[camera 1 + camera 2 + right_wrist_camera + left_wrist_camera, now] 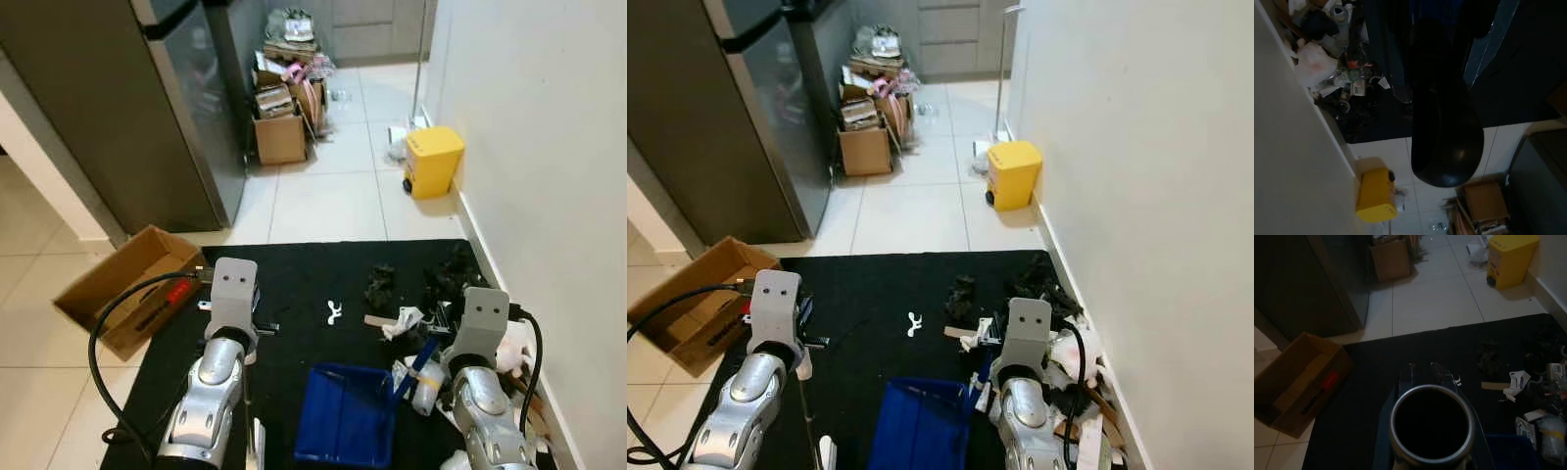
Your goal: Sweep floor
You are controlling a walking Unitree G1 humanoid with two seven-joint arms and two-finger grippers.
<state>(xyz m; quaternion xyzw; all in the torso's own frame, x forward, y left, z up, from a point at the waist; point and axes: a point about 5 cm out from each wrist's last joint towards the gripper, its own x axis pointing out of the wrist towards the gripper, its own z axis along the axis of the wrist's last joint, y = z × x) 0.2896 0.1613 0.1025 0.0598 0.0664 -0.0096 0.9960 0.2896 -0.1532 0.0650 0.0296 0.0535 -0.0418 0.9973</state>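
Sweeping is well short of done on the black mat [294,284], to judge by the litter that remains: dark clumps [380,282], paper scraps [402,321] and a small white piece [334,312] lie strewn across its far right part, with more rubbish heaped against the white wall [1136,196]. A blue dustpan [345,413] rests on the mat between the two silver arms, its tray looking bare of debris, so the gathering appears barely begun. The left gripper [1431,428] seems closed around a round tube, probably the broom handle, though its fingers are hard to make out. The right gripper [1445,142] sits beside the dustpan's blue handle [419,360]; whether it grasps it cannot be told. An open cardboard box [127,284] sits off the mat's left edge, and a yellow bin [432,160] stands near the wall.
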